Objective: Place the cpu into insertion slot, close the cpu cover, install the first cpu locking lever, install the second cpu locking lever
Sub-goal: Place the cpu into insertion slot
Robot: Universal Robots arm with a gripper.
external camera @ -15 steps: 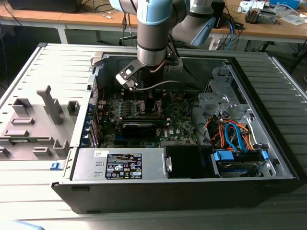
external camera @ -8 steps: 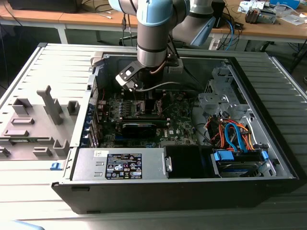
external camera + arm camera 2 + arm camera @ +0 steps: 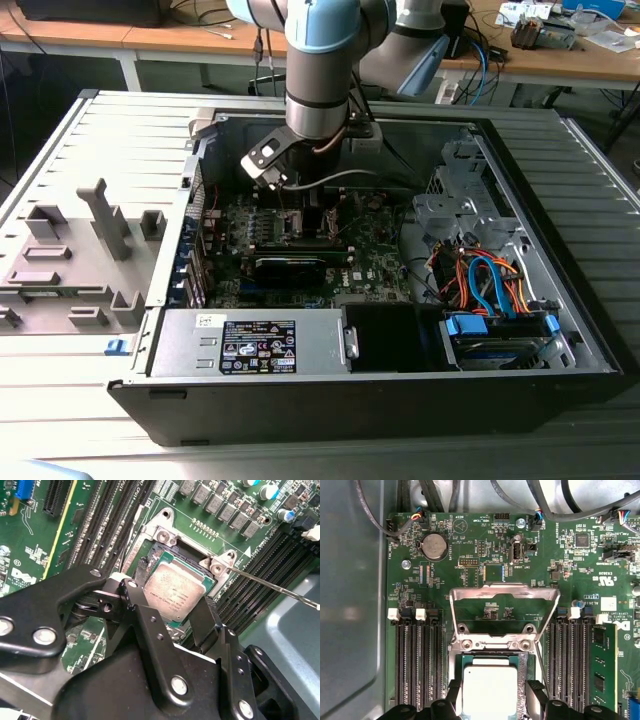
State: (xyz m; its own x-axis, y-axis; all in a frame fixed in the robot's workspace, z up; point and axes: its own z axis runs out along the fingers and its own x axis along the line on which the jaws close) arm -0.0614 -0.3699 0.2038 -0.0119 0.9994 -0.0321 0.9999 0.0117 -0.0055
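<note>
A grey ribbed bench (image 3: 60, 140) carries an open computer case (image 3: 350, 405) lying on its side, near the middle of the bench. Grey plastic fixtures (image 3: 105, 215) stand towards the bench edge on the exterior view's left. The arm (image 3: 320, 60) reaches straight down into the case from above. A metal power supply (image 3: 250, 342) lies along the case's near wall, and the green motherboard (image 3: 380, 262) covers the floor behind it.

The black gripper (image 3: 494, 686) is low over the board. Its fingers (image 3: 131, 592) are spread a little wider than the chip, one on each side of it, and I see slim gaps there, so it grips nothing. The cpu cover (image 3: 502, 590) is swung back off the socket and stands open over the board. The insertion slot (image 3: 186, 555) sits between banks of long black memory slots (image 3: 415, 665). The cpu (image 3: 175, 592) lies flat inside it, silvery top up. A thin locking lever (image 3: 280, 587) juts out from one corner of the socket, unlatched.
</note>
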